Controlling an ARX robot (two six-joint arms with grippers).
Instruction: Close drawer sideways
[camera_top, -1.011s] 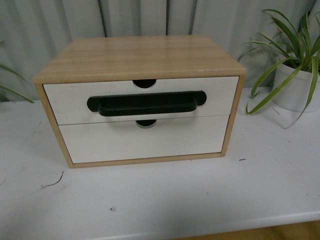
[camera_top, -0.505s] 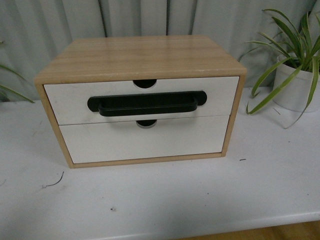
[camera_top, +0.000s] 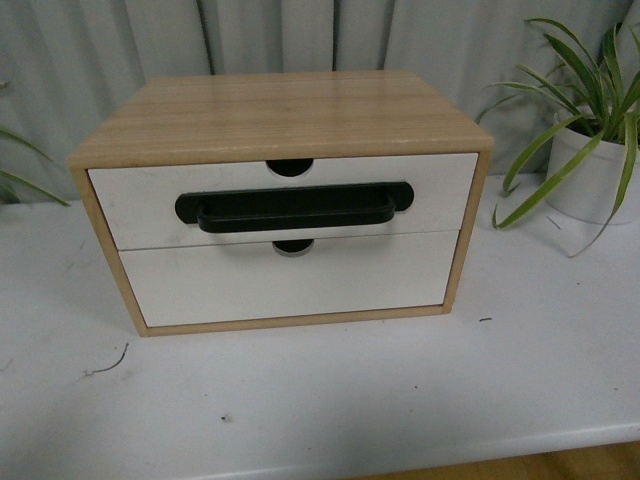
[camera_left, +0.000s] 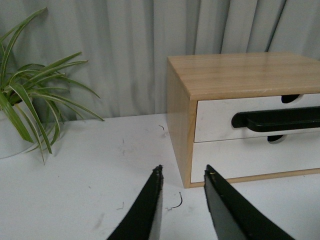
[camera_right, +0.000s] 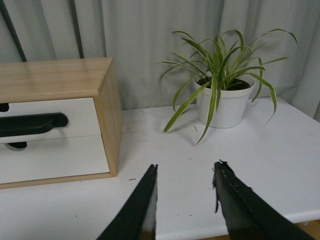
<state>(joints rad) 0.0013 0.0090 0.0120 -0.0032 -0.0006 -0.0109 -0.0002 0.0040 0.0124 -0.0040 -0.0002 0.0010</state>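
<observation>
A light wood cabinet (camera_top: 280, 110) stands on the white table (camera_top: 330, 400). Its upper drawer (camera_top: 130, 205) has a white front, a wide black bar handle (camera_top: 293, 208) and a half-round notch (camera_top: 290, 166); it sits flush with the lower front (camera_top: 290, 280), which has a notch too. The drawer also shows in the left wrist view (camera_left: 215, 120) and the right wrist view (camera_right: 75, 112). My left gripper (camera_left: 182, 172) is open and empty above the table by the cabinet's left front corner. My right gripper (camera_right: 186, 167) is open and empty over the table right of the cabinet. Neither arm shows in the front view.
A potted spider plant in a white pot (camera_top: 590, 180) stands right of the cabinet, also in the right wrist view (camera_right: 222, 105). Another plant (camera_left: 20, 115) stands left. Grey curtain (camera_top: 100, 50) hangs behind. The table's front edge (camera_top: 560, 440) is near.
</observation>
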